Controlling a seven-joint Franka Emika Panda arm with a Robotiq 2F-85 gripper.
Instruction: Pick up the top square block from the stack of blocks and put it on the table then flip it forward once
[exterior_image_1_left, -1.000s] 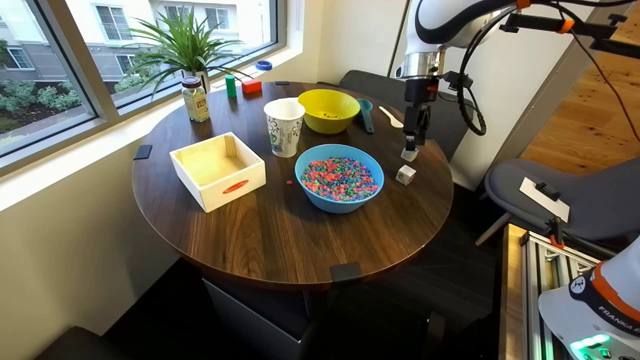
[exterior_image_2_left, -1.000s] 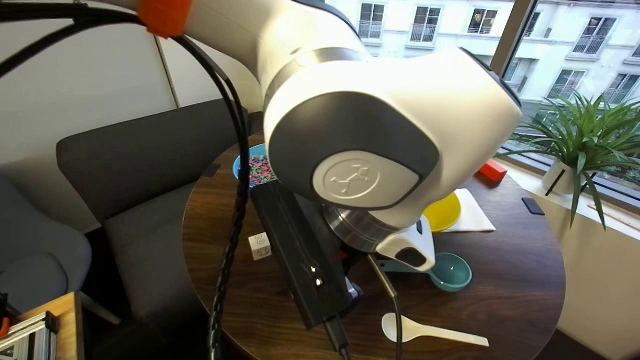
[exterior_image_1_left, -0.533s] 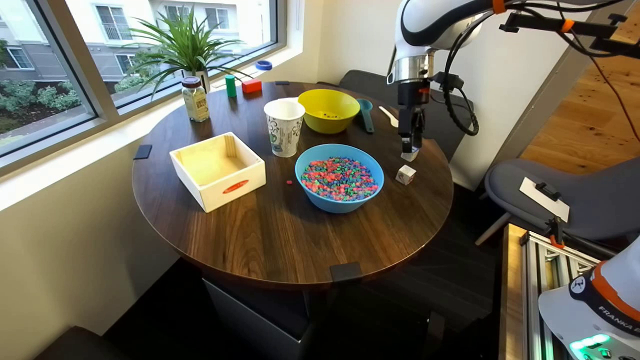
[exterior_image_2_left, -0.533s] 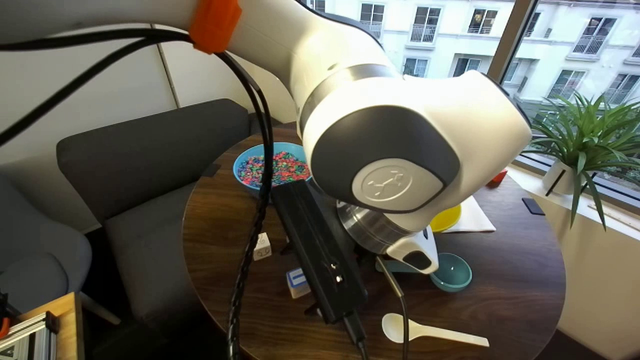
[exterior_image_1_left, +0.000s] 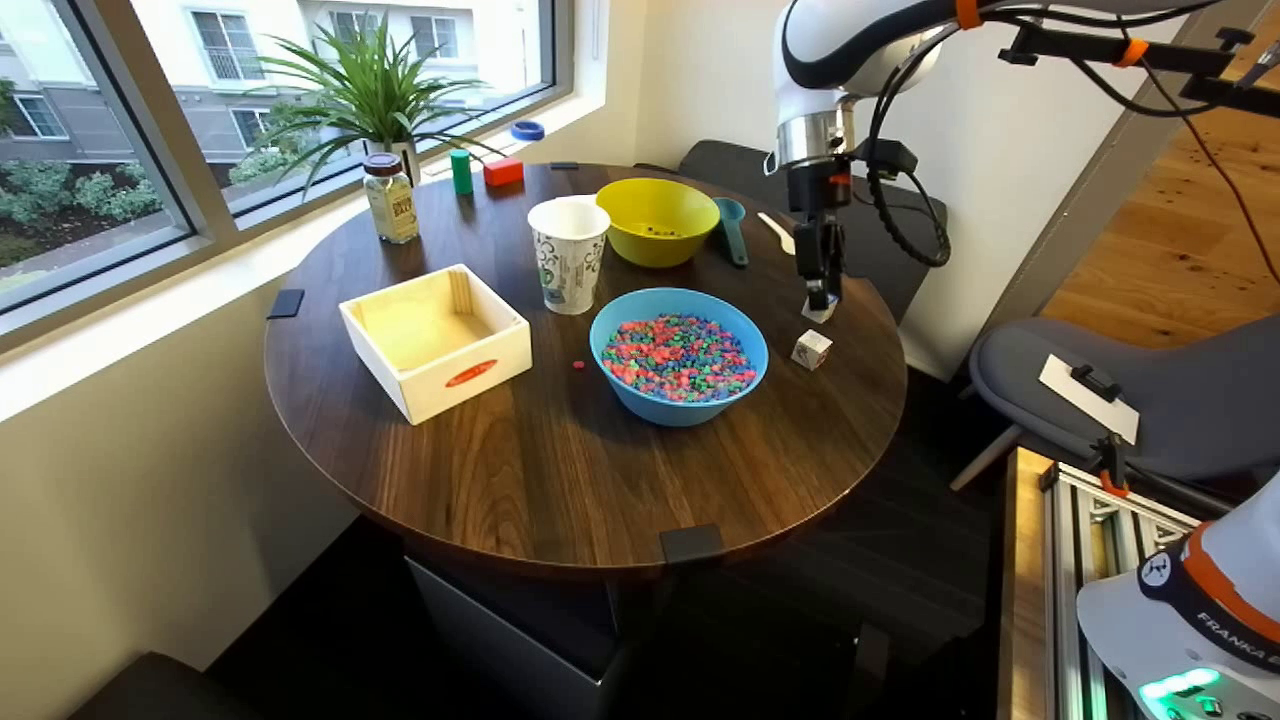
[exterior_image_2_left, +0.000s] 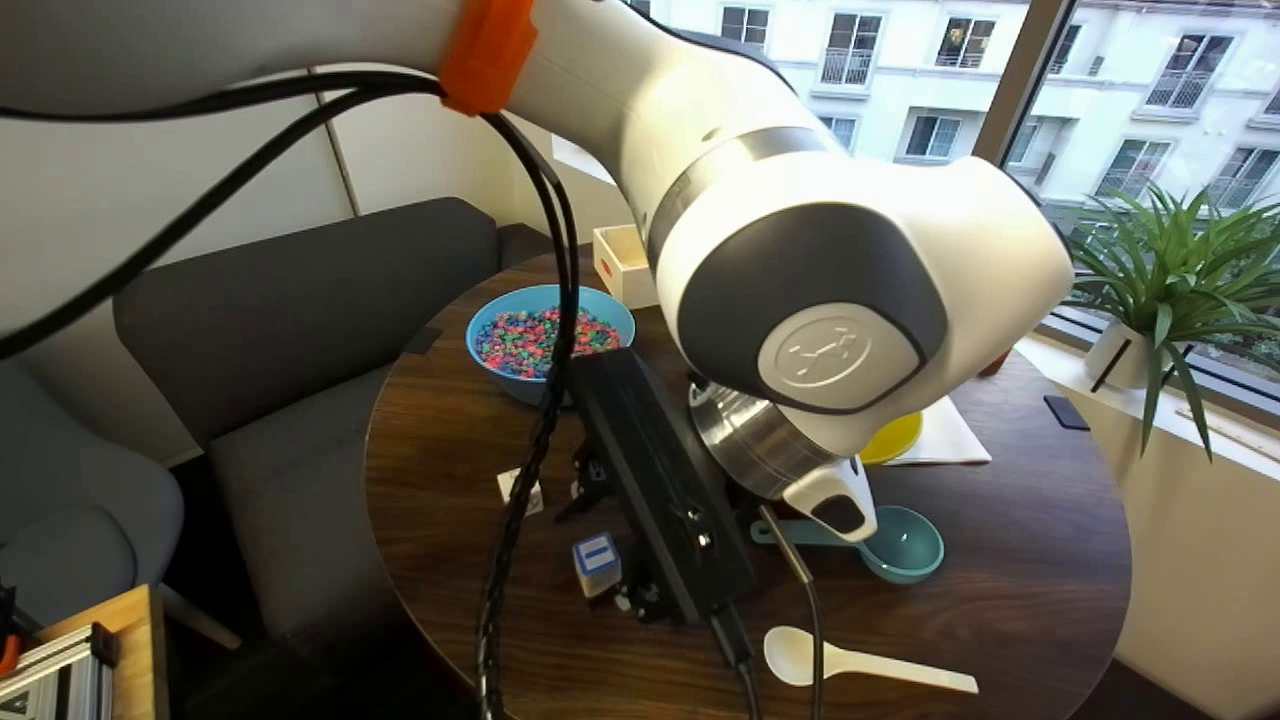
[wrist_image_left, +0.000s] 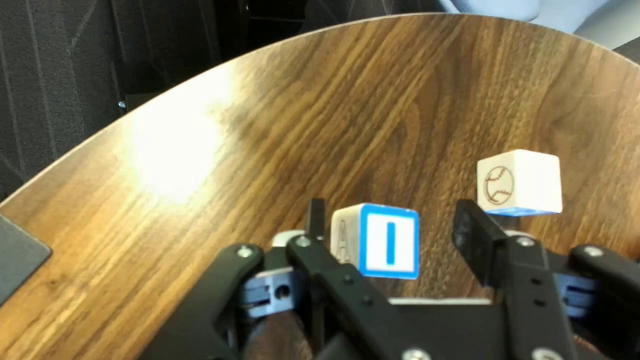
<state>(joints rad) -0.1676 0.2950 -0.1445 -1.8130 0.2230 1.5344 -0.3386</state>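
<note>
A small whitish block (wrist_image_left: 377, 242), one face framed in blue around a blue bar, rests on the round, dark brown wood-grain table (exterior_image_1_left: 520, 470). In the wrist view its lower left corner is covered by the gripper (wrist_image_left: 394, 225); in an exterior view the gripper hides the top of the block (exterior_image_1_left: 820, 315), and its markings are too small to make out.

Seen from the wrist, the block lies between the two black fingers (wrist_image_left: 316, 217), closer to the finger at picture left, with a thin strip of wood visible on that side and a wider one on the other. The fingers stand well apart and look clear of the block; how high their tips are above the table cannot be told.

A second whitish block (wrist_image_left: 530, 182), drawn with a baseball, sits just beyond the other finger. In an exterior view a black cable (exterior_image_2_left: 543, 440) crosses in front of it, and a black box (exterior_image_2_left: 655, 490) on the wrist screens most of the gripper.

Farther out, a blue bowl (exterior_image_1_left: 665, 408) of tiny multicoloured pieces (exterior_image_1_left: 680, 355), a yellow bowl (exterior_image_1_left: 640, 240), a paper cup (exterior_image_1_left: 565, 265) and a wooden box (exterior_image_1_left: 420, 395) stand on the table. In an exterior view the white arm (exterior_image_2_left: 780, 260) leaves only a slice of the yellow bowl showing. The robot's base (exterior_image_1_left: 1140, 620) is cut off at the lower right corner of an exterior view.
</note>
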